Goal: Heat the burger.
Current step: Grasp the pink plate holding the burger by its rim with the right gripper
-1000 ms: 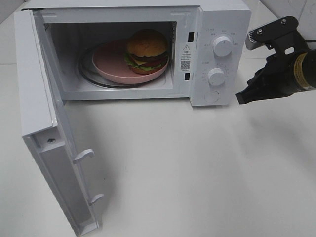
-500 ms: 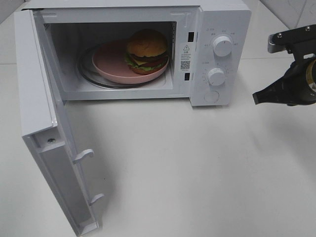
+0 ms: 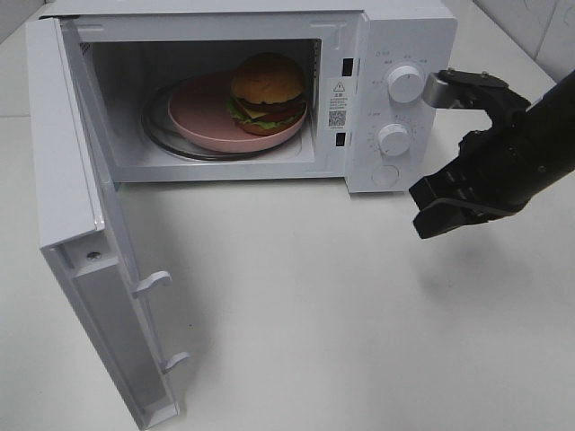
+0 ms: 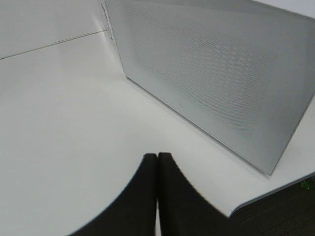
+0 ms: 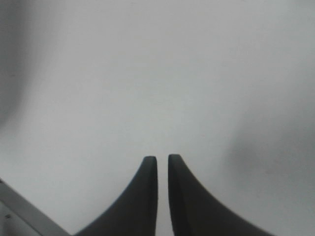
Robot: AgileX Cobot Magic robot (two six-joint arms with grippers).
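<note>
One-second change: my right jaws swung back in from the right edge of the table [image 3: 359, 314] and hung near the lower knob [image 3: 393, 140] of the microwave [image 3: 409, 27], touching nothing.
Unchanged: burger [image 3: 267, 92], pink plate [image 3: 193, 121] and door [image 3: 67, 144] stayed as they were.
Right jaws: a thin slit apart, pinching nothing, bare table under them.
Left jaws: pressed together, empty, near a white perforated panel [image 4: 221, 64]; could not tell if that was the door's outer face.
Burger: sat on the right part of the pink plate, inside the cavity on the glass turntable.
Burger vs right jaws: well apart; it lay to the left and deeper in, with the control panel between us.
Burger vs left jaws: could not tell; my left arm was out of the high view.
Door: swung wide open on the left.
Task meaning: loading looked done. I judged that shutting the door and setting a knob remained.
Risk: my right jaws were on the knob side, far from the door.
</note>
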